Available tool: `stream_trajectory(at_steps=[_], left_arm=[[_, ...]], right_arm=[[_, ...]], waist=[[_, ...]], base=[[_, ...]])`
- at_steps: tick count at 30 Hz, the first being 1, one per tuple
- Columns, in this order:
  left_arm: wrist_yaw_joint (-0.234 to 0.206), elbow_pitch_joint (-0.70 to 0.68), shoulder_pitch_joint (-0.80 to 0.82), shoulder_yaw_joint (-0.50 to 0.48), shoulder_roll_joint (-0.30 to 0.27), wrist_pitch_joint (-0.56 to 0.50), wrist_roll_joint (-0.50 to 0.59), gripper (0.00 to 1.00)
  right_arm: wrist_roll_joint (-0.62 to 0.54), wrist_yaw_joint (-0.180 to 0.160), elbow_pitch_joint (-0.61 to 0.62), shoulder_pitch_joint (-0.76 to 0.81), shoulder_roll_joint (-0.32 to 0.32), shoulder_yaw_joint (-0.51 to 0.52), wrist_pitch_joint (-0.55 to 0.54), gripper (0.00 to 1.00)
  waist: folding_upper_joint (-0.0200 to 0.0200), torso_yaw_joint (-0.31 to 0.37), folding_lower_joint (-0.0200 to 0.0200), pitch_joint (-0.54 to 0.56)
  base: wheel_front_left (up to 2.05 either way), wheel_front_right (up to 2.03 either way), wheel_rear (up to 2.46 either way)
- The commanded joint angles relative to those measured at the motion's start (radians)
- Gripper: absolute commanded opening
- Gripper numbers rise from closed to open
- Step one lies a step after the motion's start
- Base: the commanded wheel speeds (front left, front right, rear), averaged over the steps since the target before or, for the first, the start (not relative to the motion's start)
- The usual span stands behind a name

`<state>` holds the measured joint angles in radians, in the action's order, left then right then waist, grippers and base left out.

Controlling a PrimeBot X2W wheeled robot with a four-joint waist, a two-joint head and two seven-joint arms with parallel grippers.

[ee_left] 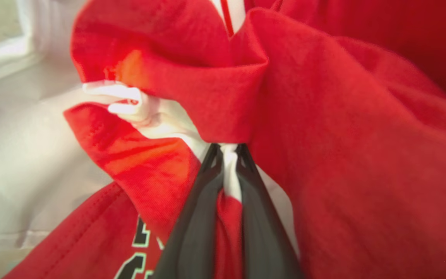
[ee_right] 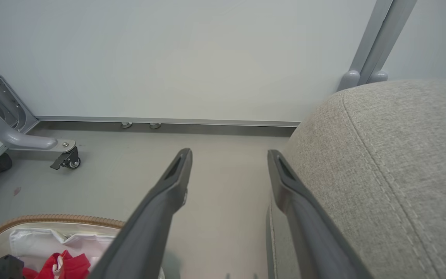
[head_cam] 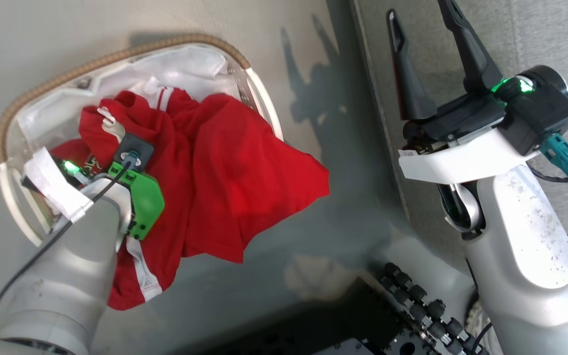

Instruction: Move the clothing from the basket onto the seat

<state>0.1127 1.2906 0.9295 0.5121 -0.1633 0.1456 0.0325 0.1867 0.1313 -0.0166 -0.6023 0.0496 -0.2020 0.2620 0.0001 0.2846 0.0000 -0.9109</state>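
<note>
Left claw (ee_left: pixel 229 149) is clamped narrow on the red garment (ee_left: pixel 343 155). Its wrist view shows the two dark fingers (ee_left: pixel 192 224) pinching a fold of white trim with red cloth between them, and dark lettering (ee_left: pixel 138 248) edged in white just beside them. The head view hides that pinch under the left wrist. It shows instead where the red garment (head_cam: pixel 225 162) lies: bunched partly inside the basket (head_cam: pixel 116 53), over the white liner (head_cam: pixel 185 66), and spilling out past the rim nearest the seat (head_cam: pixel 525 34) above the grey floor (head_cam: pixel 42 29). A white-striped edge hangs below the forearm. The garment and the seat are apart, with a strip of floor between them.

Right claw (head_cam: pixel 418 7) stands wide and holds nothing, raised at the seat's edge. Its wrist view looks along the spread fingers (ee_right: pixel 161 201) to a pale wall (ee_right: pixel 188 58). The seat's stitched seam (ee_right: pixel 381 162) and rounded corner show close on one side. The basket's woven rim (ee_right: pixel 52 219), with a scrap of red cloth (ee_right: pixel 66 265) on the liner (ee_right: pixel 41 240), sits in the bottom corner on the other side.
</note>
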Motion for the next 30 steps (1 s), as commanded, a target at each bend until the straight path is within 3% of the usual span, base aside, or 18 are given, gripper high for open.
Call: stream_trajectory(at_steps=[1, 17, 30], left_arm=[[-0.008, -0.001, -0.028, -0.011, 0.012, 0.016, -0.018, 0.00], [-0.033, -0.051, -0.212, -0.060, 0.106, 0.120, -0.146, 0.00], [-0.050, -0.341, -0.402, -0.060, 0.112, 0.120, -0.220, 0.00]], right_arm=[[-0.012, -0.001, -0.011, 0.023, 0.003, 0.006, 0.004, 1.00], [-0.075, -0.001, -0.113, 0.182, 0.004, 0.050, 0.004, 1.00], [-0.081, -0.001, -0.157, 0.302, 0.004, 0.062, 0.004, 1.00]], waist=[[-0.0001, -0.020, 0.0000, 0.090], [-0.0001, -0.133, 0.0000, 0.434], [-0.0001, -0.178, 0.0000, 0.622]], base=[[0.00, 0.00, 0.00], [0.00, 0.00, 0.00], [0.00, 0.00, 0.00]])
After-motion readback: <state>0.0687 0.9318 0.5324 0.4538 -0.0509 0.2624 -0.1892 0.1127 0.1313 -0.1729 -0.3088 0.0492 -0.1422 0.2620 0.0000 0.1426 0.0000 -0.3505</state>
